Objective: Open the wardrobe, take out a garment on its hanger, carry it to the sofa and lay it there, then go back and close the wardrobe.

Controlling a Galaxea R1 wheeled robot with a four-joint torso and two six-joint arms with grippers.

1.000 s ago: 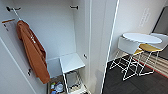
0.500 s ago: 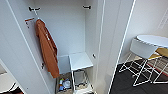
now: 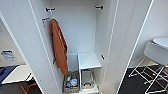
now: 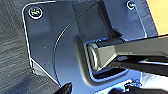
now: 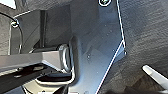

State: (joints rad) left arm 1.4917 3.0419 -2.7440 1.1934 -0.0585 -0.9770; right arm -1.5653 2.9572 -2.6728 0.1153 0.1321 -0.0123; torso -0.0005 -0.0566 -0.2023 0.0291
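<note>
My head camera looks forward and down into an open white wardrobe (image 3: 82, 37). At the far left, past the open left door (image 3: 22, 45), I see a patch of floor with a low white surface (image 3: 16, 73) and something blue (image 3: 5, 71) at its edge; I cannot tell what either is.

Moving right, inside the wardrobe, an orange jacket (image 3: 58, 46) hangs from a dark bracket (image 3: 50, 9) near the top of the left side. It droops long and narrow, its hem reaching down near a woven basket (image 3: 71, 82) on the wardrobe floor. The basket holds small items too blurred to name.

Just right of the basket stands a white shelf unit (image 3: 88, 61) with a flat top, and under it sits a second container (image 3: 87, 79) with a pale rim. High on the right inner wall is another dark bracket (image 3: 99, 7). The maroon jacket with white sleeves is not among the things I can make out here.

Further right, the open right door (image 3: 125, 42) stands edge-on to me. Beyond it, over dark floor, is a white stool (image 3: 155, 53) on thin white wire legs, beside the edge of a round white table (image 3: 161, 42).

My wrist cameras look at dark carpet (image 4: 12, 50) behind my own hardware. My left and right jaws are both released.
</note>
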